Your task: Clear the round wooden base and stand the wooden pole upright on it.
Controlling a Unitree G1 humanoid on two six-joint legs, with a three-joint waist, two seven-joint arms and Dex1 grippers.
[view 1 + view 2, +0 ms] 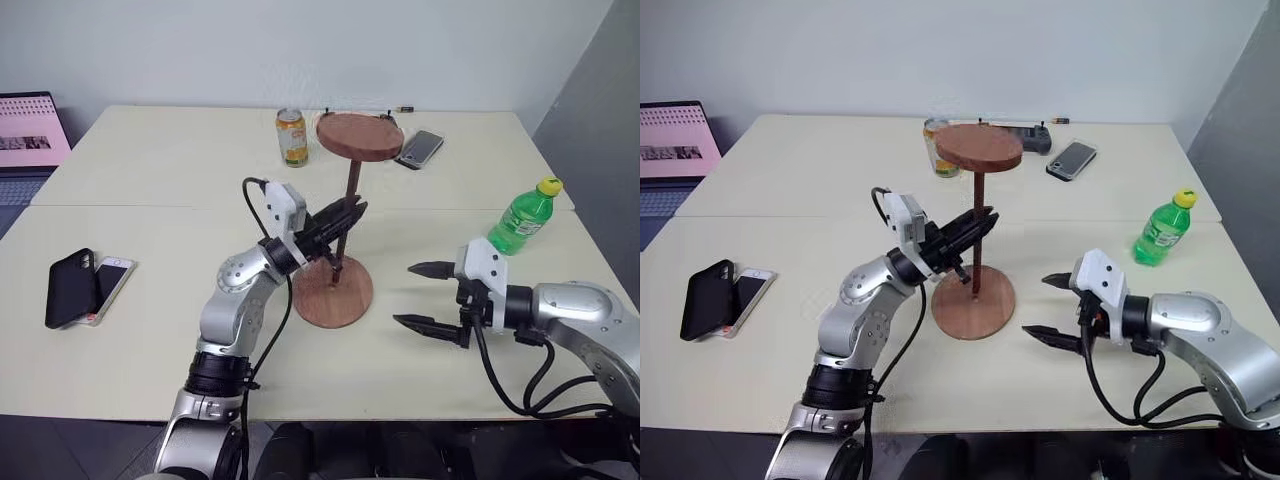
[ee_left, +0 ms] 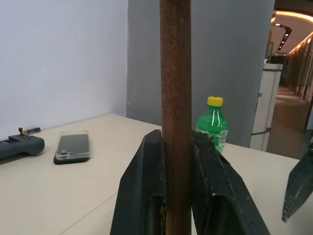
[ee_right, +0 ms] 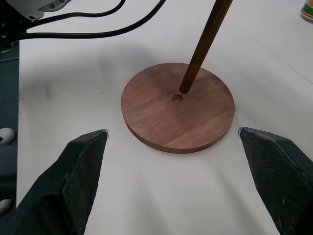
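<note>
Your left gripper (image 1: 345, 222) is clamped on the wooden pole (image 1: 346, 215), its two black fingers (image 2: 146, 196) pressing the rod from either side partway up its length. You see the pole held close to upright, its smaller disc at the top and its bare lower end (image 3: 185, 90) down at the round wooden base (image 1: 333, 291). In the right wrist view that lower end sits just beside the small centre hole (image 3: 177, 98) rather than in it; whether the tip touches the base surface you cannot tell. The base lies flat on the cream table (image 1: 150, 330), near the front edge and between your two arms, with nothing else resting on it. Your right gripper (image 1: 426, 296) hovers beside the base on the right, apart from it, jaws spread wide and holding nothing; both of its fingers (image 3: 83, 166) frame the base in the wrist view. Further back you find a yellow drink can (image 1: 292, 137) and a phone in a clear case (image 1: 420, 149), with a dark controller (image 1: 1028, 139) beside them. A green bottle with a yellow cap (image 1: 523, 216) stands at the right. At the left lie a black phone (image 1: 69, 287) and a white phone (image 1: 105, 287), touching each other, and a laptop (image 1: 28, 140) sits at the far left edge.
</note>
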